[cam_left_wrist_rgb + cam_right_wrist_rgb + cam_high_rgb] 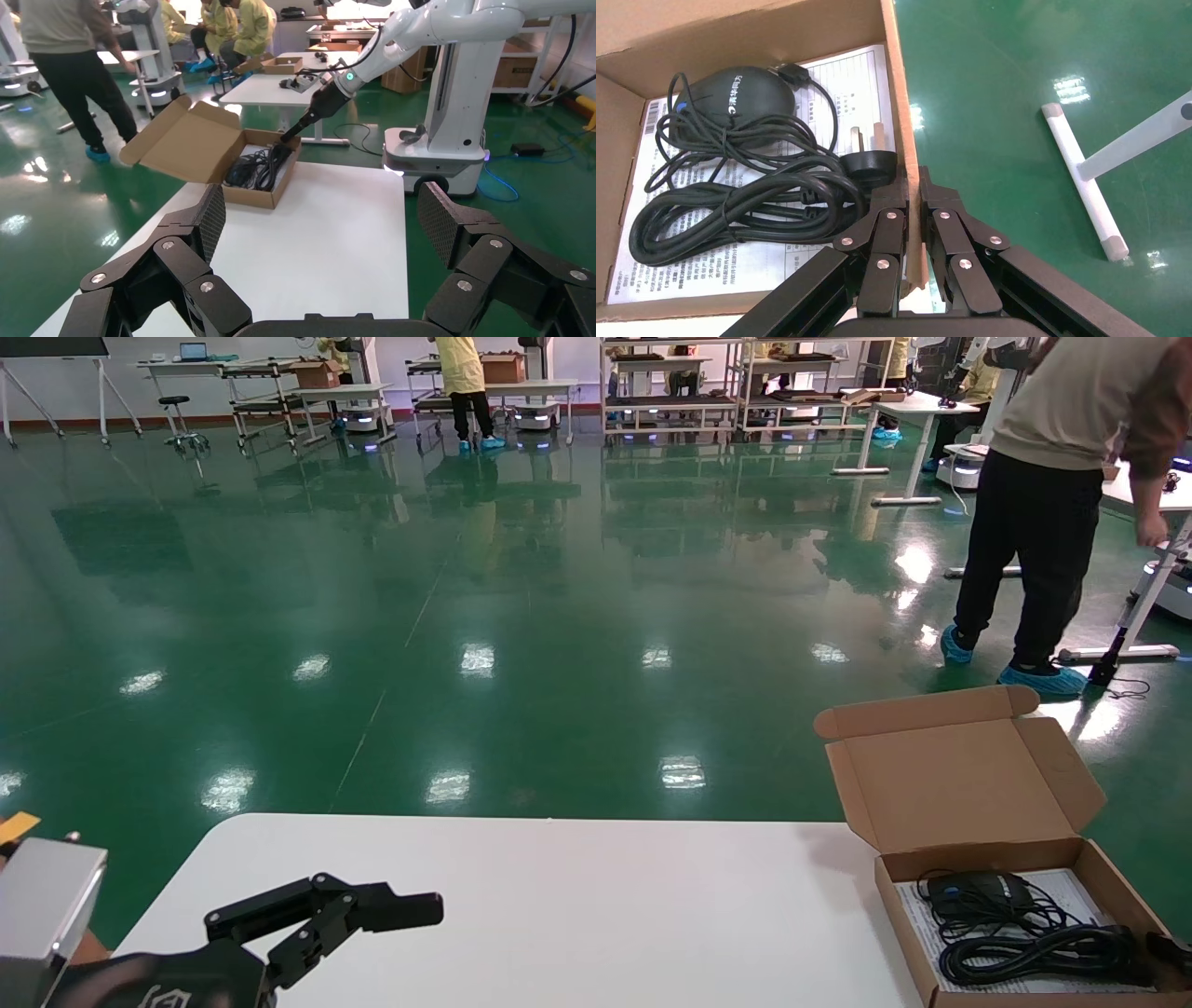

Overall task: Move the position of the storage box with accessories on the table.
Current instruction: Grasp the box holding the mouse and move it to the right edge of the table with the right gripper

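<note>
The right gripper [914, 184] was clamped on the right-hand wall of the storage box [899, 105], one finger inside against the contents and the other outside over the green floor [1032, 63], the cardboard edge pinched between them. The one box [1001, 859] sat at the near right corner of the table [559, 896], its lid flap folded back and standing up on the far side. Inside lay the accessories: one white printed sheet [856, 77] flat on the bottom, one coiled black cable [729, 210] on top of it with a three-pin plug [866, 158] just beside the gripper's inner finger, and one rounded black adapter [733, 102] toward the far end of the box.

The right arm [393, 42] reached down at a slant from the white robot body to the box's wall.

The left gripper [326, 919] hovered over the near left part of the table, well apart from the box, its two fingers [211, 217] spread wide and holding nothing.
</note>
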Motion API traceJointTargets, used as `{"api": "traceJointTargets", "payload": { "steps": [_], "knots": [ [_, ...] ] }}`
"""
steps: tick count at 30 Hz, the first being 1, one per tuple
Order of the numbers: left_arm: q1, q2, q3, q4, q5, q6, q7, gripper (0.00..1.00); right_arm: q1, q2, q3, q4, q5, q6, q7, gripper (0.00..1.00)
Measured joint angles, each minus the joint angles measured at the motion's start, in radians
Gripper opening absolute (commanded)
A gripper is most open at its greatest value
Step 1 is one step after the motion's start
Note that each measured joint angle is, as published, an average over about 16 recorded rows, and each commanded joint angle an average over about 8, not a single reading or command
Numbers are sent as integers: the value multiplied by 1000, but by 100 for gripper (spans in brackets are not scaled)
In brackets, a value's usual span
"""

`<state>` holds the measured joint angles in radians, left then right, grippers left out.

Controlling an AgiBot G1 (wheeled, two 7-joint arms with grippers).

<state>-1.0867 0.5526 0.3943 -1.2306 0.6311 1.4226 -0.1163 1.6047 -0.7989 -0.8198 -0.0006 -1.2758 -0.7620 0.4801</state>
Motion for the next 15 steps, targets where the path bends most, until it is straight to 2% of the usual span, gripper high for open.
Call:
{"api": "traceJointTargets", "payload": {
  "steps": [5, 6, 7, 13, 14, 15],
  "knots": [
    [0, 0, 0, 0, 0, 0, 0, 100, -18, -4, 6, 1, 9, 7, -7, 0],
    [0, 0, 0, 0, 0, 0, 0, 100, -21, -5, 8, 1, 11, 8, -9, 4],
    [0, 0, 0, 0, 0, 0, 0, 100, -24, -6, 9, 1, 13, 9, -11, 14],
    [0, 0, 0, 0, 0, 0, 0, 100, -38, -8, 15, 4, 21, 14, -20, 89],
    [0, 0, 0, 0, 0, 0, 0, 100, -39, -8, 15, 4, 22, 14, -22, 97],
    [0, 0, 0, 0, 0, 0, 0, 100, -40, -8, 16, 4, 22, 15, -23, 100]
  ]
}}
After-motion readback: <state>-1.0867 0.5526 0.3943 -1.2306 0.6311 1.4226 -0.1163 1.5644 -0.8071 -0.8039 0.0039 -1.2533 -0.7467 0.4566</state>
